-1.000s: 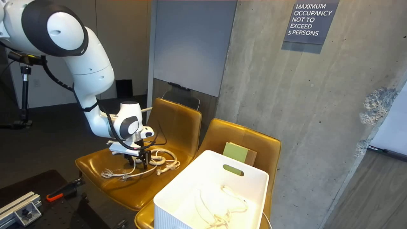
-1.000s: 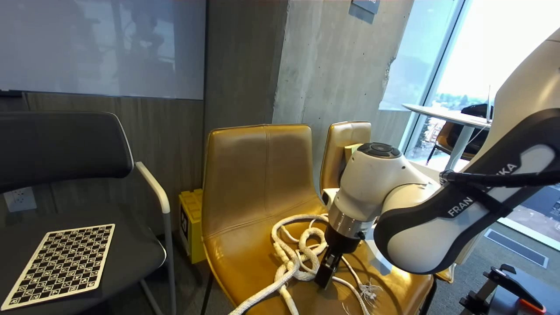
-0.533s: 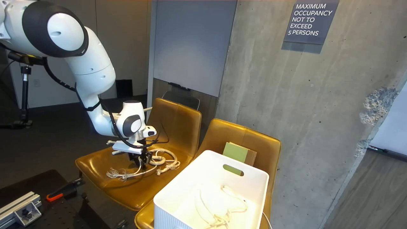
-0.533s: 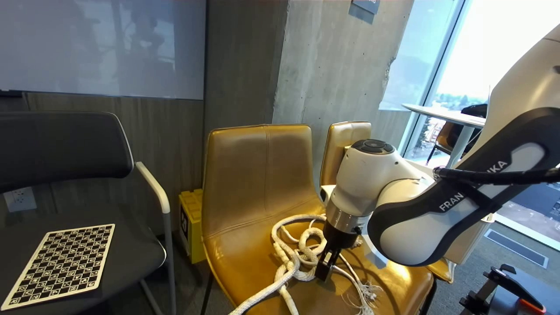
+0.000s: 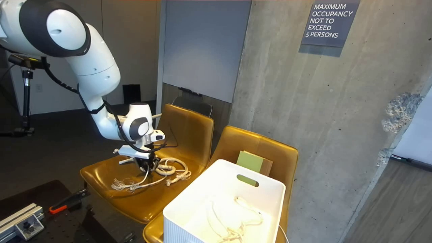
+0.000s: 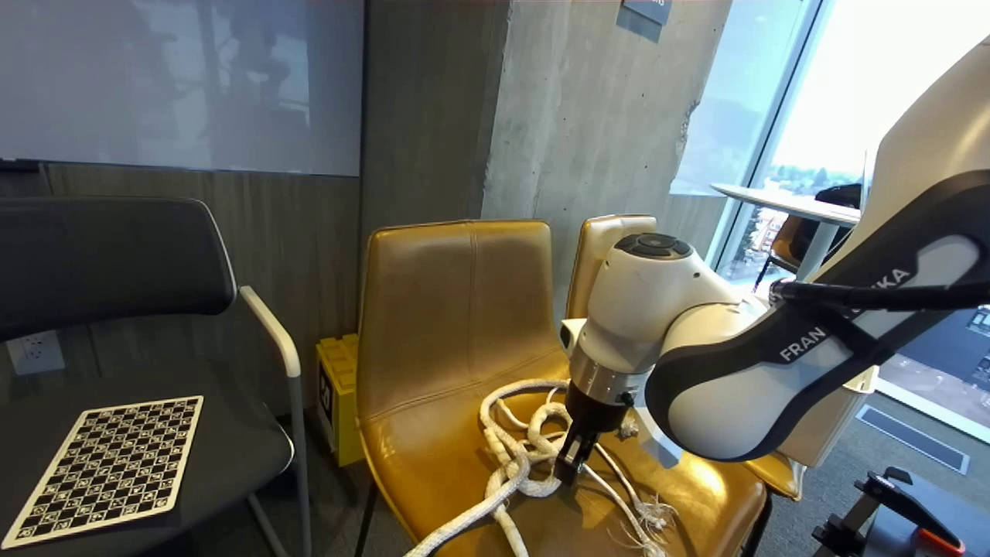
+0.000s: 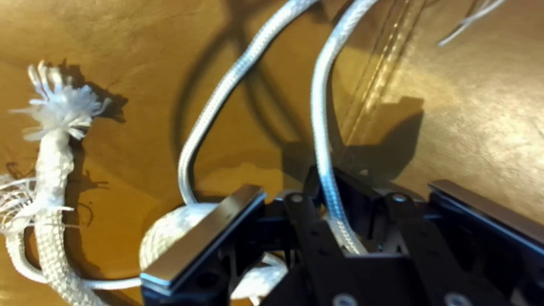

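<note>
The black gripper (image 7: 346, 221) hangs low over a tan leather chair (image 5: 190, 135), its jaws nearly closed, with a thin white braided cord (image 7: 319, 102) running up between them. Whether it touches them inside is hard to tell. That cord and a thick white woven rope (image 6: 473, 510) lie looped on the chair, so both are outside any container. Near and right in an exterior view, a ribbed white plastic bin (image 5: 209, 189) stands on a neighbouring tan chair (image 5: 263, 145) and holds pale loose cords (image 5: 234, 233), partly washed out by glare. Just beyond its far wall leans a green-and-brown book-like block (image 5: 249, 162).
</note>
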Controlling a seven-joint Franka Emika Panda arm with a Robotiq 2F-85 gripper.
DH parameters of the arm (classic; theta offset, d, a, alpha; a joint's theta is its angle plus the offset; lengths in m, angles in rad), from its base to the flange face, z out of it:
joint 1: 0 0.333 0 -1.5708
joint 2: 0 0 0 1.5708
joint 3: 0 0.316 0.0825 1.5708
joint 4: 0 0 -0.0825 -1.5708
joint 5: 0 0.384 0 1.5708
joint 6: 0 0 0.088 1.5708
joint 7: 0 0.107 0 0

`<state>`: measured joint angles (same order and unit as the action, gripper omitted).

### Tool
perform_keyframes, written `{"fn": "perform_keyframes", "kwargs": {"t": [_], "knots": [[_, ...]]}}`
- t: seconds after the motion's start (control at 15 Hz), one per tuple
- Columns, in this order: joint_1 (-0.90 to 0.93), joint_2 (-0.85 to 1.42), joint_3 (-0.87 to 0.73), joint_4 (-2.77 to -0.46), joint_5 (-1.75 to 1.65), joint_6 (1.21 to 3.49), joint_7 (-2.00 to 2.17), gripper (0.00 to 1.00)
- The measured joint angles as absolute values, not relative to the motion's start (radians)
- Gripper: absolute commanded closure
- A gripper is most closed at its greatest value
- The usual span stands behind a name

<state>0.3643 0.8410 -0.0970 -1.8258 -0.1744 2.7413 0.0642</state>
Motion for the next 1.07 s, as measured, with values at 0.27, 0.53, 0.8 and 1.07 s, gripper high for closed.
{"fn": "perform_keyframes", "kwargs": {"t": [0.27,0.53,0.8,1.07], "knots": [[0.378,0.739,-0.097,-1.838,-0.194,2.687,0.076,0.98],[0.358,0.569,-0.100,-1.861,-0.225,2.599,0.079,0.98],[0.281,0.424,-0.099,-1.864,-0.235,2.504,0.067,0.98],[0.163,0.320,-0.098,-1.831,-0.234,2.427,0.028,0.98]]}}
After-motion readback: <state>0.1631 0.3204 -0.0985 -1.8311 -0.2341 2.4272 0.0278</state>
